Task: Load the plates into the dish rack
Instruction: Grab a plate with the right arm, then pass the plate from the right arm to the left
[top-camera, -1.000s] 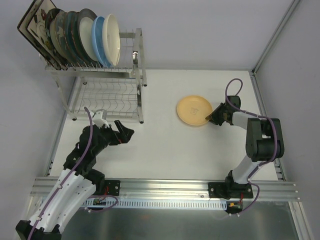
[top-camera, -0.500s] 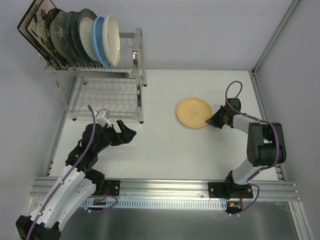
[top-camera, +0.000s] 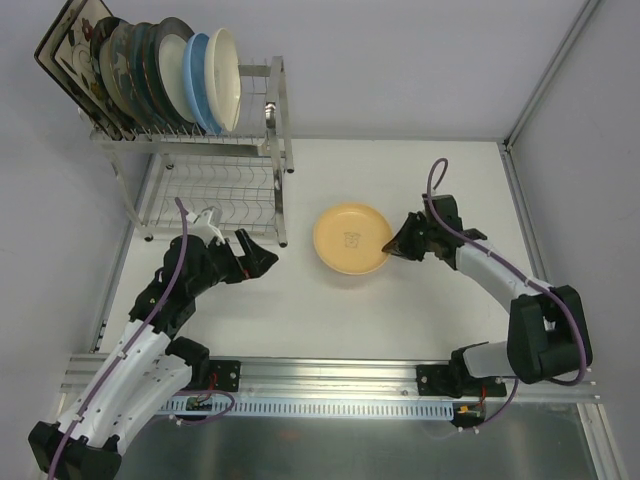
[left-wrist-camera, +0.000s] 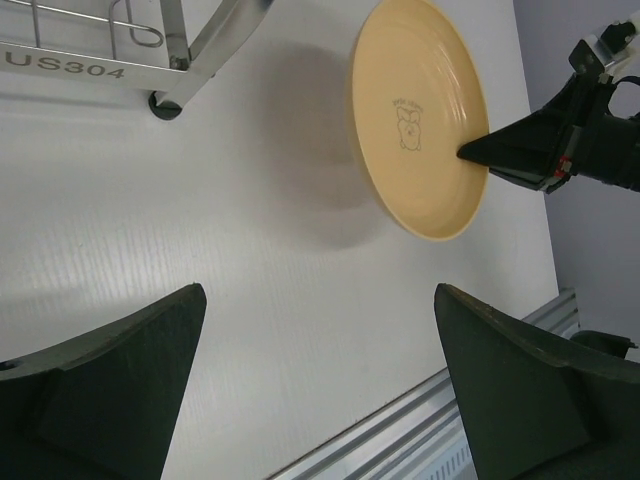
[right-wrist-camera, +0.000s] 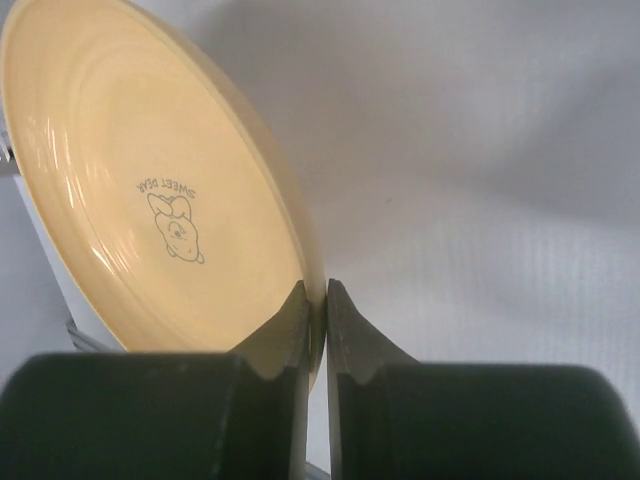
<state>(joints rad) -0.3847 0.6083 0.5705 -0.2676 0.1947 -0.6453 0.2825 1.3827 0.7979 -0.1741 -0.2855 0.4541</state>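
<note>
The right pincer (top-camera: 393, 246) has clamped the yellow plate (top-camera: 350, 238) by its 3 o'clock rim and carried it left, tilted off the table (top-camera: 400, 310). The rack (top-camera: 210, 195) lies at 10 o'clock. The left pincer (top-camera: 255, 255) gapes empty, so a handover seems likely.

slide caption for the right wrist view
Right gripper clamps the rim of the pale yellow plate, its printed face showing.

Left wrist view crops the dish rack (left-wrist-camera: 62, 72).

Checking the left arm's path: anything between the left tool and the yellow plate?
Nothing. Only bare white table lies between the left tool and the yellow plate, seen in the top view.
</note>
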